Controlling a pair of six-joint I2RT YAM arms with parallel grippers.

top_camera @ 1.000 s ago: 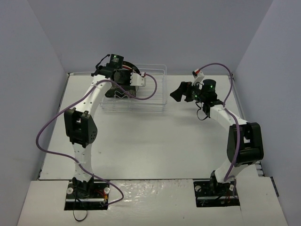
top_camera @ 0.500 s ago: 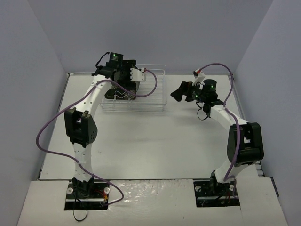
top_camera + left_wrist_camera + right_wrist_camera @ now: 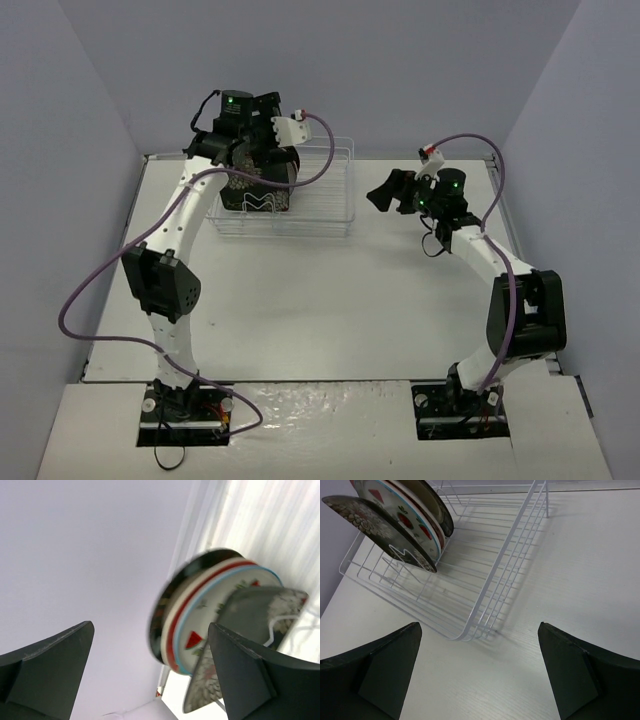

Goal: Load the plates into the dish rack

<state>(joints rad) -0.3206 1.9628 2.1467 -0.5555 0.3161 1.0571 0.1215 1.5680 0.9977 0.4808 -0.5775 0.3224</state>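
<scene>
My left pincer (image 3: 151, 627) hangs released, with nothing in its grasp. The plates (image 3: 210, 625) stand on edge just ahead of it, blurred, and the floral one is partly hidden by the pincer itself. My right pincer (image 3: 479, 625) is spread wide and empty. The dish rack (image 3: 506, 565) lies ahead of it. The plates sit ahead to its left, cut off at the top edge. From above, my left arm (image 3: 185, 215) covers most of them.

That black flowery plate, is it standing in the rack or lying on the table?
In the rack: the black flowery plate stands tilted on edge inside the dish rack, leaning toward the other plates.
</scene>
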